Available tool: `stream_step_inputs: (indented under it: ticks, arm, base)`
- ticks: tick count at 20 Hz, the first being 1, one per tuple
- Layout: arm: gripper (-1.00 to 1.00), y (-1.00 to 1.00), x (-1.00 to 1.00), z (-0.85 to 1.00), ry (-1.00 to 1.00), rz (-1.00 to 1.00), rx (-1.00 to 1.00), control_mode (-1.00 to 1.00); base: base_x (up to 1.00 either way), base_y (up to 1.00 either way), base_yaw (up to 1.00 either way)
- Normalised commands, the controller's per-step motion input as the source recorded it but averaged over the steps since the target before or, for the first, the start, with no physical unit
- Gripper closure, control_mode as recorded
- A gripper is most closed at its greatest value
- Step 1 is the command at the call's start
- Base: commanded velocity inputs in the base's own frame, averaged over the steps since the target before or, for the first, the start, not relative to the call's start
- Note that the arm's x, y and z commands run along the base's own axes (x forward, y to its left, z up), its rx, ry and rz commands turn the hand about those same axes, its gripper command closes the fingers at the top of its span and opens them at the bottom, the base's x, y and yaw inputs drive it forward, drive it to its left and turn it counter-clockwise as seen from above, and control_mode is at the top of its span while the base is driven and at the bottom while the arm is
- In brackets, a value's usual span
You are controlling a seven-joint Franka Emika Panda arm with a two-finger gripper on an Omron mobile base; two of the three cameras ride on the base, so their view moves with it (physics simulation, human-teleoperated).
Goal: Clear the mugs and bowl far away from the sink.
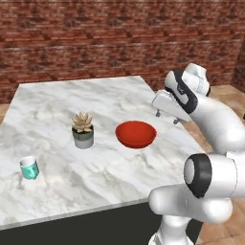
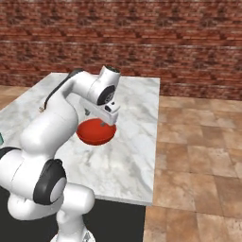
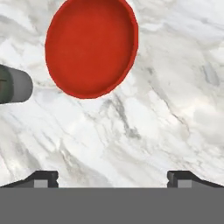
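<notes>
Gleaming marble counter, perhaps an island, fronting brick wall.

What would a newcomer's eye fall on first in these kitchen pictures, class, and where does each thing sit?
The glossy red bowl stands out first, sitting on the white marble counter near its right edge. Above and just right of it hangs the white arm's open gripper, holding nothing. To the bowl's left stands a potted succulent, and a teal mug sits near the counter's front left, all before a red brick wall.
</notes>
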Motion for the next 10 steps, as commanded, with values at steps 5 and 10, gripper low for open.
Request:
stream_step_inputs:
  ticks: [5,10]
  arm:
    - [-1.0,0.12,-0.92,0.15,-0.24,0.47,-0.16,-1.0]
    - [-1.0,0.06,-0.95,0.08,-0.36,0.16,-0.06,-1.0]
  base:
    - [0.0,0.0,0.0]
    - [0.0,0.0,0.0]
